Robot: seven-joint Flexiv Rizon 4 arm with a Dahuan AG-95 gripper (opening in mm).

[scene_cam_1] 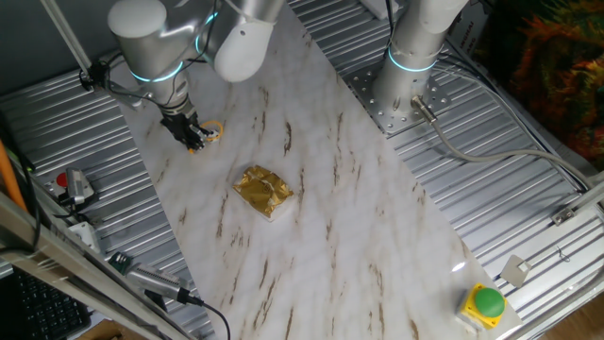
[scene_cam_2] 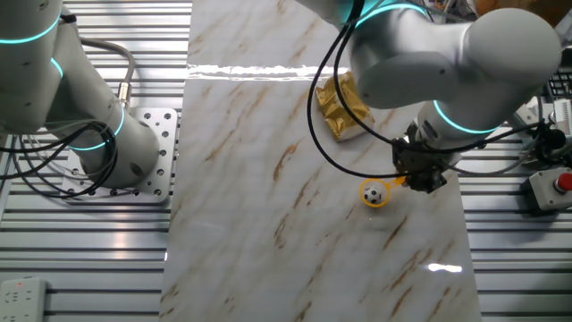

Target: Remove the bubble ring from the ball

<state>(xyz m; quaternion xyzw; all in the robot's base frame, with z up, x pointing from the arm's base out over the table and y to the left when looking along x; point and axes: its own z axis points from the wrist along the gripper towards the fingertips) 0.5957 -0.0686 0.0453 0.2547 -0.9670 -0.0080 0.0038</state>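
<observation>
The orange-yellow bubble ring (scene_cam_2: pixel 375 195) lies on the marble table with its hoop around the small black-and-white ball (scene_cam_2: pixel 376 193). Its short handle points toward my gripper (scene_cam_2: pixel 413 182), whose fingers are down at the table and closed on the handle end. In the one fixed view the gripper (scene_cam_1: pixel 194 140) is at the table's far left edge, with the ring (scene_cam_1: pixel 213 130) just to its right and a bit of orange between the fingertips. The ball is barely visible in that view.
A crumpled gold foil packet (scene_cam_1: pixel 264 192) lies mid-table, and it also shows in the other fixed view (scene_cam_2: pixel 341 109). A green round button (scene_cam_1: pixel 488 302) on a yellow box sits at the near right. A second arm's base (scene_cam_1: pixel 408 80) stands at the back. Ribbed metal surrounds the marble slab.
</observation>
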